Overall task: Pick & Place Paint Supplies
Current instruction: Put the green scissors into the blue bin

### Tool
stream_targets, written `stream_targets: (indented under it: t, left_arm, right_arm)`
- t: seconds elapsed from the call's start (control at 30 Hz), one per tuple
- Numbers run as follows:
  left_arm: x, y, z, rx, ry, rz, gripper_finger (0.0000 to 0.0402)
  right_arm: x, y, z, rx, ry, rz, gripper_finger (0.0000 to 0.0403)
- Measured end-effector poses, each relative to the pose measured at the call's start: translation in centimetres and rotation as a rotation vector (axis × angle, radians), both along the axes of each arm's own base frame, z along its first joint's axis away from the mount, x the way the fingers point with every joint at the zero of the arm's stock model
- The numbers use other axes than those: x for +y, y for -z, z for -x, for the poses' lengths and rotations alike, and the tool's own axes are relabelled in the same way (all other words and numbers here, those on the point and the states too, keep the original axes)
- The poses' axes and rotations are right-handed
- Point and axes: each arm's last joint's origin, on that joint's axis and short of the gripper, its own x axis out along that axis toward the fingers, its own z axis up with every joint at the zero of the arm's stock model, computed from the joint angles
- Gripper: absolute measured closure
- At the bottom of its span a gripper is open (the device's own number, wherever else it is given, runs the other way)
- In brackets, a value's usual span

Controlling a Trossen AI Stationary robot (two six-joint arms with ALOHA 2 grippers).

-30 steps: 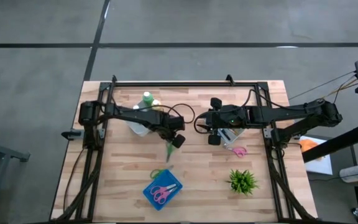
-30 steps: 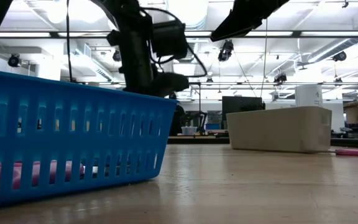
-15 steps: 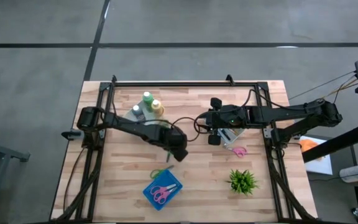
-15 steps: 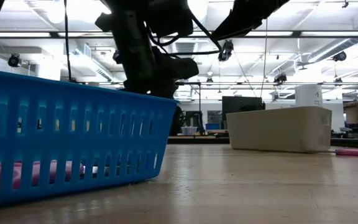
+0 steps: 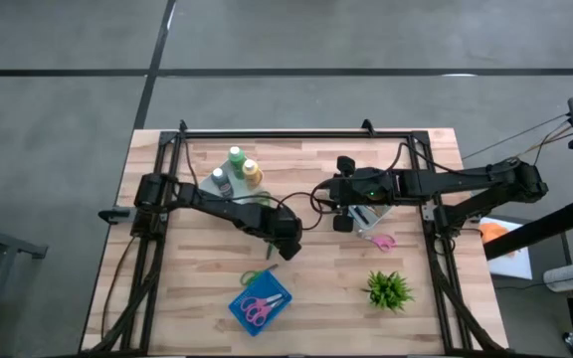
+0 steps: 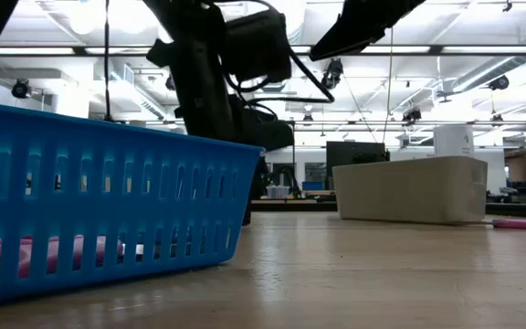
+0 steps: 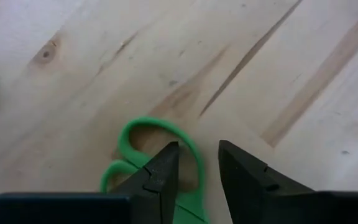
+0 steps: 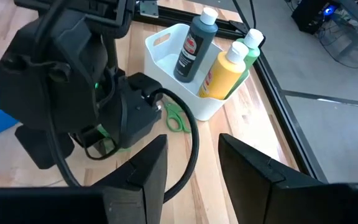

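Three squeeze bottles, dark grey [image 8: 194,40], yellow-orange [image 8: 224,68] and green [image 8: 251,42], stand upright in a white bin [image 8: 179,78] at the table's far left. In the high view they are the bottles [image 5: 234,169]. I see no brushes plainly. My left gripper [image 7: 197,163] is open and points down over a green pair of scissors [image 7: 157,134] lying flat on the wood, mid-table [image 5: 286,242]. My right gripper [image 8: 191,163] is open and hovers right of centre [image 5: 340,209], holding nothing. My left gripper stands over the green scissors' handle loop [image 7: 188,146] from above, one fingertip [image 7: 165,165] on either side of the loop's rim. Whether the fingertips touch it, I cannot tell. The scissors lie flat on the table.
A blue slotted basket [image 5: 239,301] holding pink scissors sits near the table's near edge and fills the low view's left [image 6: 108,201]. A white box [image 5: 371,215] lies under the right arm, with pink scissors [image 5: 382,242] beside it. A small potted plant [image 5: 388,288] stands at near right.
My left arm has swung off the white bin, uncovering the bottles. Its gripper has moved toward the table's near edge and lower, over the green scissors. My right arm has kept still.
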Motion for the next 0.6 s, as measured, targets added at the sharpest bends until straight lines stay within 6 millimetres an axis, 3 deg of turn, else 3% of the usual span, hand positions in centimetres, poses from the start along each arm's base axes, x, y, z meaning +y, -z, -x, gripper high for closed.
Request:
stream_targets:
  t: [0.37, 0.6]
  left_arm:
    - [0.09, 0.49, 0.22, 0.011, -0.004, 0.001, 0.03]
    - [0.15, 0.8, 0.52, 0.029, -0.019, -0.004, 0.0369]
  right_arm:
    - [0.0, 0.0, 0.0, 0.0, 0.0, 0.0, 0.026]
    - [0.0, 0.0, 0.0, 0.0, 0.0, 0.0, 0.026]
